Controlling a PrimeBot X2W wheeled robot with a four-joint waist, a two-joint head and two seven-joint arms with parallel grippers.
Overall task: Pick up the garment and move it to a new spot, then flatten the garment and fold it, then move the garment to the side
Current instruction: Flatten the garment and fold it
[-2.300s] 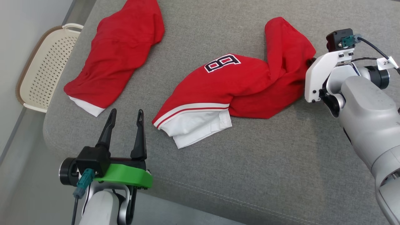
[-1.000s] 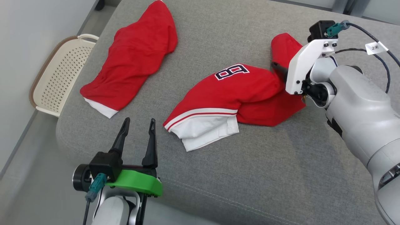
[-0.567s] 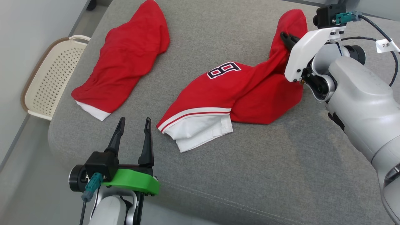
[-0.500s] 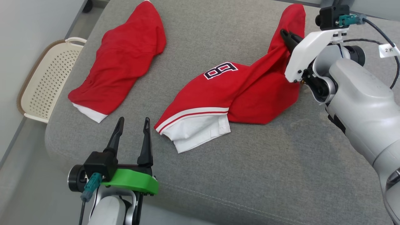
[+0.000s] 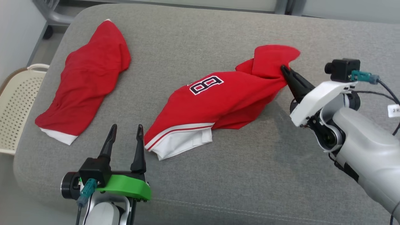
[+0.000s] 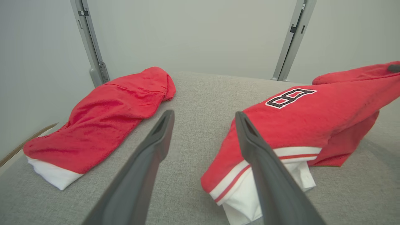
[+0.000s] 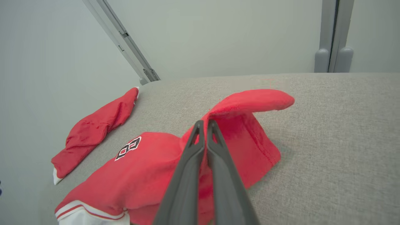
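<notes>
Here the red garment [image 5: 225, 97] bearing the number eight is pinched at its far right corner by the right gripper [image 5: 283, 69], whose fingers are pressed together on a fold of cloth. That corner is raised off the grey cushion [image 5: 281, 162], so a flap droops past the fingertips, while the white-hemmed end is left lying near the front edge. A corner hold is judged to be chosen so that the cloth can be drawn to a new spot without bunching. The left gripper [image 5: 126, 128] is held low just beside the white hem, fingers spread with nothing between them, presumably kept ready for that end. A second red garment [image 5: 84, 84] lies well apart on the left, with a perforated basket [image 5: 12, 103] beyond the cushion's edge
</notes>
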